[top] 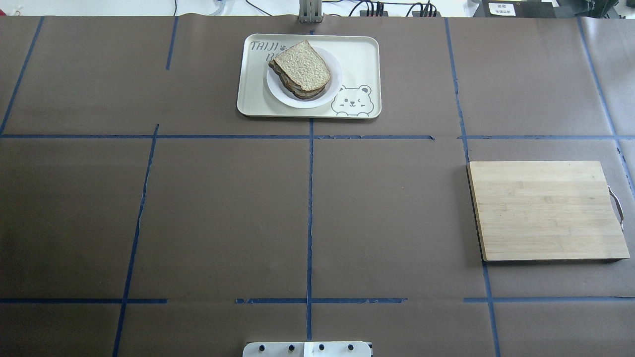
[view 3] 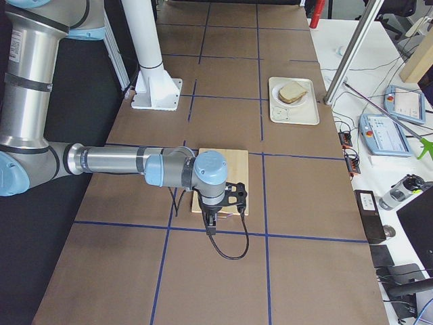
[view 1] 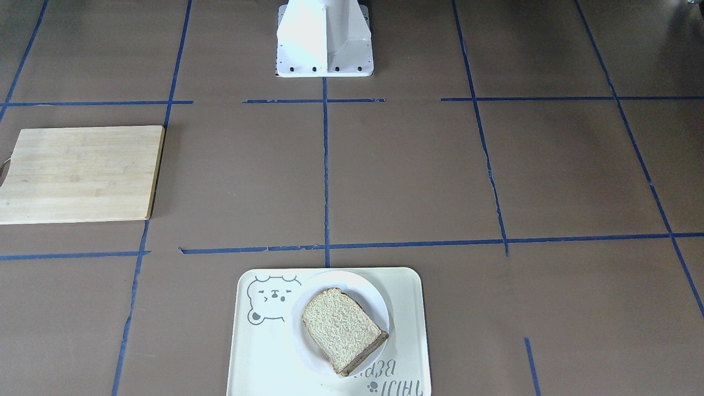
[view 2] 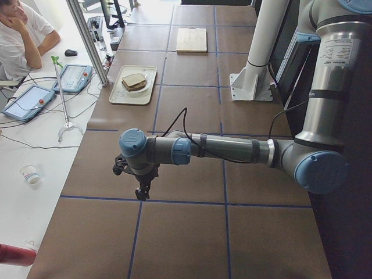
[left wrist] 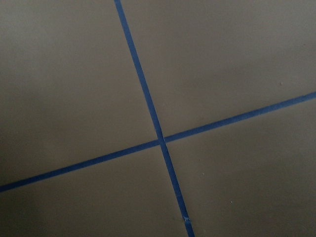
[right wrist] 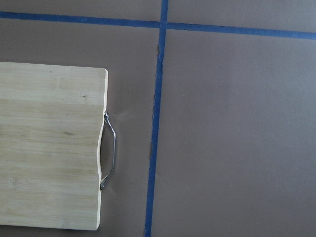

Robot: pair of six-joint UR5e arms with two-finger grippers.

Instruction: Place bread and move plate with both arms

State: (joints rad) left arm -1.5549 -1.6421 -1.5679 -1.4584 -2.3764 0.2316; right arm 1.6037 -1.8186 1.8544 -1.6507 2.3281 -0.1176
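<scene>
The pale bread slice [view 1: 341, 330] lies on top of a darker stack on the small white plate [view 1: 369, 291]. The plate stands on the cream bear tray [view 1: 264, 352] at the table's far middle edge. Overhead, the bread [top: 302, 64], plate [top: 335, 79] and tray [top: 359, 59] show the same. My left gripper [view 2: 141, 192] shows only in the exterior left view, hanging over bare table near that end, far from the tray. My right gripper [view 3: 208, 227] shows only in the exterior right view, over the near edge of the cutting board. I cannot tell whether either is open or shut.
A bamboo cutting board [top: 545, 210] with a metal handle [right wrist: 107, 150] lies on my right side. The white fixed base [view 1: 324, 38] stands at my edge. An operator [view 2: 17, 35] sits beyond the table's far side, with tablets and cables there.
</scene>
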